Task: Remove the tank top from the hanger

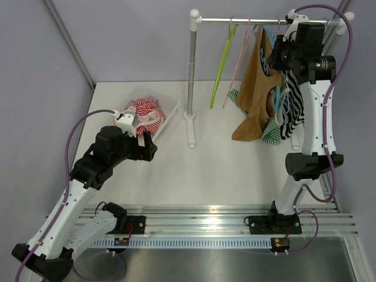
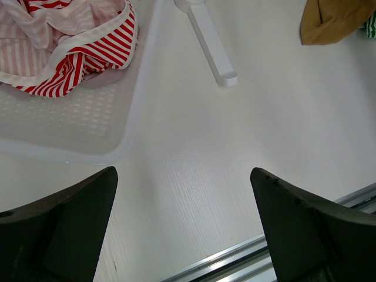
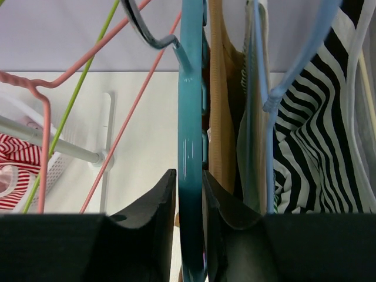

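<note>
1. White worktop [image 1: 223, 170] under pale lilac walls. Clothes rail [image 1: 264, 20] across 12 to 2 o'clock of the top view, bin [image 1: 170, 111] at 10 o'clock.
2. Brown tank top [image 1: 257, 88] at 1 o'clock, hanging off the rail, apparently on the teal hanger [image 3: 191, 147]. Pink hanger [image 1: 238, 64] at its 9 o'clock, black-and-white striped top [image 1: 292, 111] at its 3 o'clock.
3. Right jaws raised to rail height, pinching the teal hanger just below its hook, one finger on each flat side. Likely reason: steadying the hanger for slipping the straps off without swinging the whole row.
4. Left jaws spread wide, holding nothing, hovering over bare worktop at 8 o'clock, just beside the bin. Probably parked away from the rack and near the drop spot.
5. Red-and-white striped garment [image 2: 88, 59] heaped in the bin, so likely the place for removed tops.
6. Tank top long axis vertical: straps up at the rail, hem down. In the top view, running 12 to 6 with the hem skewed toward 7 o'clock.
7. Fabric bunched and sagging on one side, not hanging square. Hem low near the worktop, contact unclear.
8. Teal hanger edge-on in the right wrist view, hook toward 12 o'clock, brown fabric right behind it at 3 o'clock.
</note>
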Motion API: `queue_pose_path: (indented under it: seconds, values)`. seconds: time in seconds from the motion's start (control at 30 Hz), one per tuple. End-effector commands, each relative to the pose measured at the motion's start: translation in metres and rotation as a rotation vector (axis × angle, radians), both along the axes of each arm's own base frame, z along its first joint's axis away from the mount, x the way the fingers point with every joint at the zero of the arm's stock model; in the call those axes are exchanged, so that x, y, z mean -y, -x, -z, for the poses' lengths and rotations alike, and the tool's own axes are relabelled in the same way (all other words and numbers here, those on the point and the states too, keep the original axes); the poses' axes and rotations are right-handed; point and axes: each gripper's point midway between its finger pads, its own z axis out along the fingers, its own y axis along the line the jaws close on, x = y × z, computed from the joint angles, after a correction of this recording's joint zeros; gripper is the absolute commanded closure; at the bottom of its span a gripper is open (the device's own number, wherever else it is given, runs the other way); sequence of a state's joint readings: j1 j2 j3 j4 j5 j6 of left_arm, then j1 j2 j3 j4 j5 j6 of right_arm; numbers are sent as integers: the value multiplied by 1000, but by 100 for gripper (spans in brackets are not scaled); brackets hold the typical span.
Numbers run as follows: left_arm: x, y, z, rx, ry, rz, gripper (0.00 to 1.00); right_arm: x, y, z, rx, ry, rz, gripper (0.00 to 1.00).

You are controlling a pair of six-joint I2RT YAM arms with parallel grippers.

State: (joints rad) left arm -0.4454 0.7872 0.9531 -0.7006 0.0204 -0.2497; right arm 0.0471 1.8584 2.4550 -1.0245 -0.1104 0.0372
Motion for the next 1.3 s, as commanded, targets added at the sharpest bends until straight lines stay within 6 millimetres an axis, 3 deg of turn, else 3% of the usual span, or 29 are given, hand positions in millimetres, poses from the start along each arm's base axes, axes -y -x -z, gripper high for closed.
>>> queue_pose_path:
  seconds: [0.0,0.27,0.37,0.53,0.63,0.83,1.27]
  values:
    - [7,-4,-7,43,13,35,1,-2,6,-16,45,50,22,71]
    - [7,-3,-6,41,15,36,1,-4,3,-11,30,156,80,86]
    - [7,-3,-6,39,15,37,1,-2,5,-18,49,169,105,100]
    - [7,-3,-6,39,13,38,1,-12,10,-44,129,78,90,100]
    - [7,-3,-6,42,15,38,1,-18,18,-70,203,27,68,100]
    - [7,-2,-8,48,20,42,1,-25,35,-97,270,-29,30,100]
    - [7,-1,-10,52,29,38,1,-25,55,-118,323,-49,19,100]
